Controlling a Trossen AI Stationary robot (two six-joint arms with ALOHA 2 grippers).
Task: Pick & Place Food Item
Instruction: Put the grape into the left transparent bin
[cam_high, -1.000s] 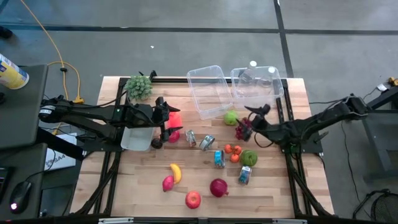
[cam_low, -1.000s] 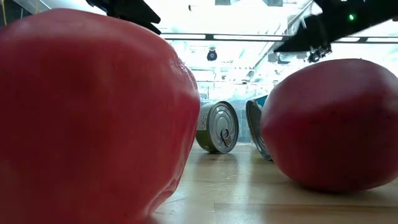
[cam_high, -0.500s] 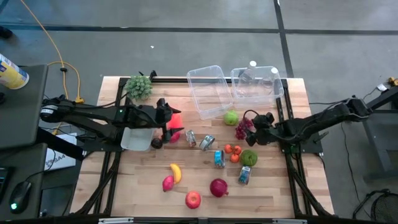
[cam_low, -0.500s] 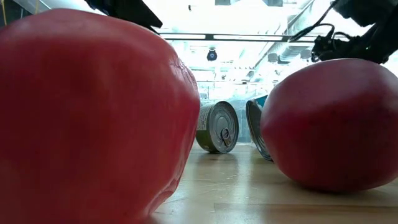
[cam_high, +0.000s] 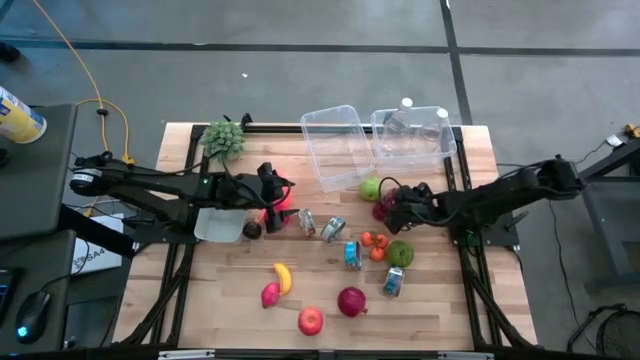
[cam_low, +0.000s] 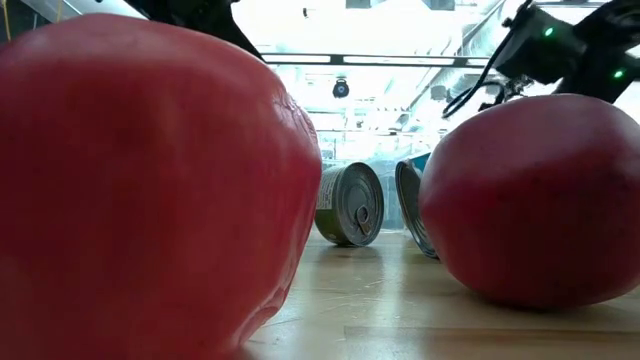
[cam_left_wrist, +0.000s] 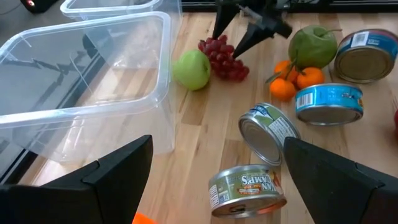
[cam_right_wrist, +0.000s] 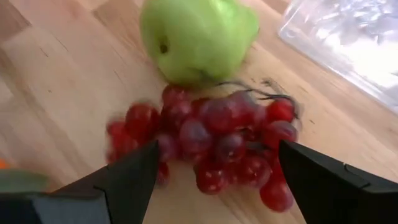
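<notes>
The wooden table (cam_high: 430, 300) carries scattered fruit and cans. The right hand (cam_right_wrist: 214, 171), fingers spread, straddles the red grapes (cam_right_wrist: 211, 140) beside a green apple (cam_right_wrist: 198, 37). The cluster is probably light, soft and loose (best pinched across its middle). The left hand (cam_left_wrist: 211, 180) waits released.

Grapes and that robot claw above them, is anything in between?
Nothing. In the right wrist view, the right end effector hangs open straight over the red grapes, bare wood showing around them.
</notes>
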